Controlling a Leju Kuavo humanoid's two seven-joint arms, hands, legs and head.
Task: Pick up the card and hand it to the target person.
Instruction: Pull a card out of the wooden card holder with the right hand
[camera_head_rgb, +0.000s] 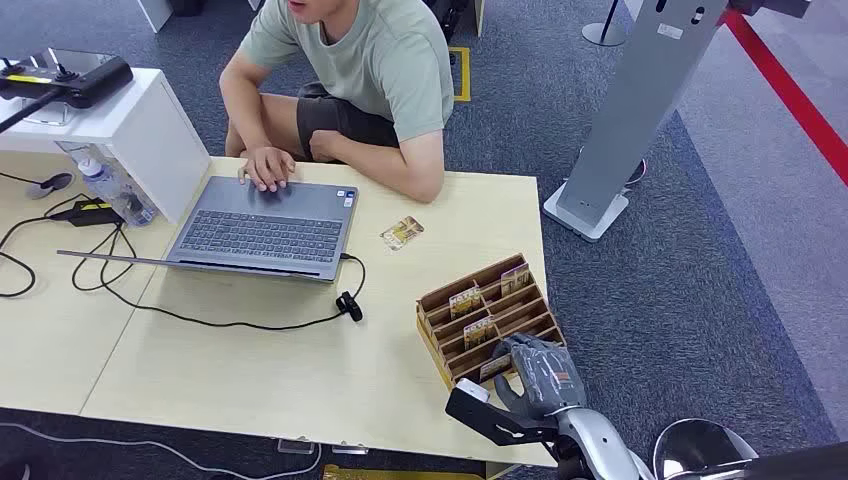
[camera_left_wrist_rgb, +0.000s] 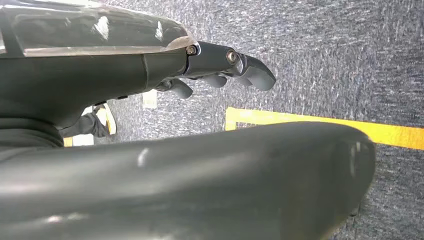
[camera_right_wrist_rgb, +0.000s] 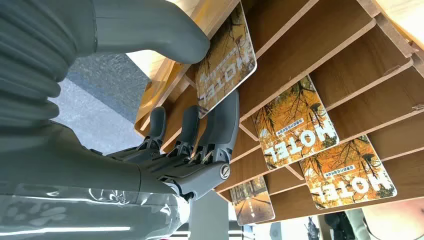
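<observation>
the right robot hand (camera_right_wrist_rgb: 190, 150) pinches the card (camera_right_wrist_rgb: 225, 62) between thumb and fingers at the wooden rack (camera_head_rgb: 487, 318) on the table (camera_head_rgb: 300, 370); best draw it straight out along its slot, keeping the pinch firm.

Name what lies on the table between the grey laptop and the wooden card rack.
In the head view, a loose hotel card lies between the grey laptop and wooden card rack, with a black cable's plug nearer.
</observation>
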